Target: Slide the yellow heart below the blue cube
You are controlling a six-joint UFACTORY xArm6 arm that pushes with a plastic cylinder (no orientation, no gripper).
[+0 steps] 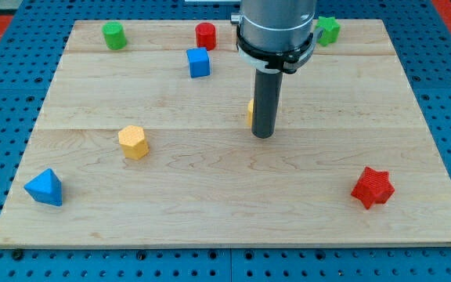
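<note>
The blue cube (198, 62) sits near the view's top, left of centre. My tip (263, 135) rests on the board at centre, right of and below the cube. A sliver of yellow (250, 112) shows at the rod's left edge; it is the yellow heart, mostly hidden behind the rod. It appears to touch the rod, but I cannot tell for sure. It lies below and to the right of the blue cube.
A yellow hexagonal block (133, 142) lies left of centre. A blue pyramid-like block (45, 188) is at bottom left, a red star (373, 187) at bottom right. A green cylinder (114, 35), a red cylinder (205, 36) and a green star (328, 30) line the top edge.
</note>
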